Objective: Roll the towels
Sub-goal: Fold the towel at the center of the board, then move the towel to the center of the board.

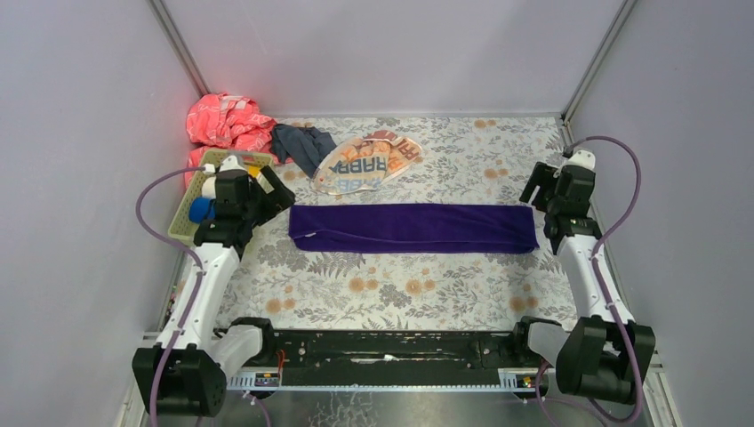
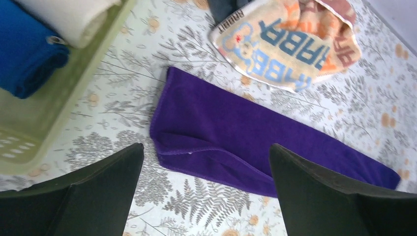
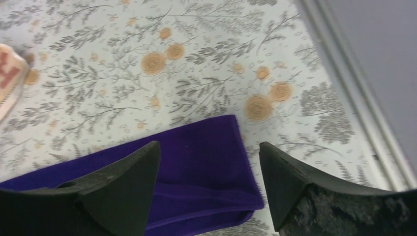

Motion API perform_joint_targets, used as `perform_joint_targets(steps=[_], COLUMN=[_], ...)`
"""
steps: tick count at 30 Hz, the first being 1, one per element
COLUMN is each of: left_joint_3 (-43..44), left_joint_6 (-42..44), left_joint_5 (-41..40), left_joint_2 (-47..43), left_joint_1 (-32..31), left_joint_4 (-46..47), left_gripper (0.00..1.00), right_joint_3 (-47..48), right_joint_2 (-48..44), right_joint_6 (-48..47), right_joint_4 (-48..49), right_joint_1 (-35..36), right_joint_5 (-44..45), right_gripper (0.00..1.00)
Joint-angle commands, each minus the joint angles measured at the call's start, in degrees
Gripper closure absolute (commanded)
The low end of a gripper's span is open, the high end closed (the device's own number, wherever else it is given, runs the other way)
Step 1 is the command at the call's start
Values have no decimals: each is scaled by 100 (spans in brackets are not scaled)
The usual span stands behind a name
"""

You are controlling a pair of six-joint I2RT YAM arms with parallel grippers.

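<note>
- Left fingers (image 2: 98,196) are spread wide and empty above the left end of the long folded purple cloth towel (image 2: 255,142).
- Right fingers (image 3: 118,191) are spread and empty above its right end.
- The towel lies flat on the floral-print surface (image 1: 427,285).
- Just beyond it, the crumpled cream towel (image 2: 290,46) reads "RABBIT".

The purple towel (image 1: 413,228) was soft, matt, plush cloth, the floral covering (image 1: 400,285) a smooth matt print, the green basket (image 2: 29,123) faintly glossy plastic, the left gripper's (image 2: 206,147) fingers (image 2: 93,191) matt black, and the frame rail (image 3: 354,108) smooth silvery metal.
</note>
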Motion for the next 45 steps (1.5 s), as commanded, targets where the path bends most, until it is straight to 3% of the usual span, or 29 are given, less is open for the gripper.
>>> perform_joint_targets(steps=[1, 5, 14, 21, 30, 36, 45], left_joint_3=[-162, 125, 891, 1483, 2754, 2791, 1047], left_joint_6=[-601, -928, -1083, -787, -367, -187, -695], left_joint_5=[1080, 1435, 1054, 191, -126, -217, -189], left_joint_2=[290, 1380, 3333, 4444, 5735, 5051, 2682], left_joint_1=[21, -163, -479, -357, -224, -355, -880], left_joint_4=[524, 855, 1183, 842, 327, 176, 180], left_gripper=[7, 9, 14, 18, 20, 20, 16], right_joint_3=[395, 598, 676, 1230, 2219, 2531, 1270], right_joint_2=[493, 1245, 2661, 3833, 4899, 4517, 2710], right_joint_6=[957, 1122, 1343, 1296, 1409, 1204, 1553], right_joint_4=[-144, -189, 303, 269, 40, -361, -119], right_joint_1=[-19, -19, -90, -235, -382, -388, -381], right_joint_5=[-628, -1045, -1433, -1483, -1648, -1993, -2096], right_gripper=[20, 20, 21, 22, 23, 23, 21])
